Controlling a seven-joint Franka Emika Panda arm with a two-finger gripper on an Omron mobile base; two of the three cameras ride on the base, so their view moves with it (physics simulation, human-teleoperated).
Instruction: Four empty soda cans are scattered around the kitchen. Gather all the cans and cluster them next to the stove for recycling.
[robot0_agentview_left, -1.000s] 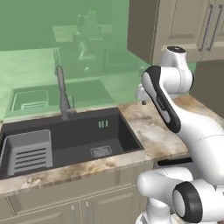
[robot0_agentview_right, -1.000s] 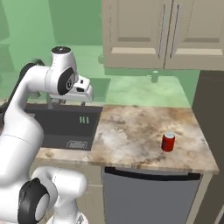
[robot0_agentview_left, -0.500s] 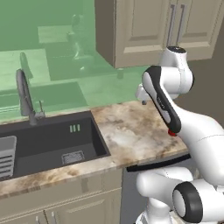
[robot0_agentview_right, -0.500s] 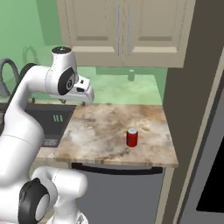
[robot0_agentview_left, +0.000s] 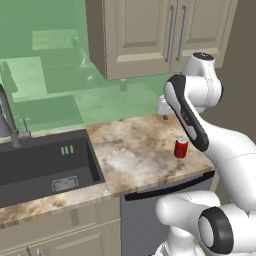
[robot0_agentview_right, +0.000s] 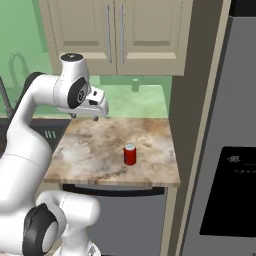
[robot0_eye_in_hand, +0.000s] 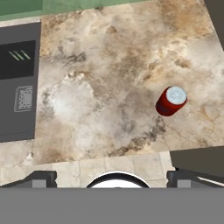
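The soda can (robot0_agentview_right: 130, 154) stood upright, long axis vertical, silver top up, on the marble bench (robot0_agentview_right: 95, 150) near its front edge, well right of the sink (robot0_agentview_left: 42, 165); no label was readable. The pincer (robot0_agentview_right: 84, 116) hung apart and empty above the bench, its tips cut off at the hand view's bottom edge.

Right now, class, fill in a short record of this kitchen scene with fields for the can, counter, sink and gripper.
can: one red soda can, upright, alone on the counter
counter: marbled stone, between the sink and a tall dark panel
sink: dark basin, left of the can, faucet behind it
gripper: open, holding nothing, raised above the counter, apart from the can
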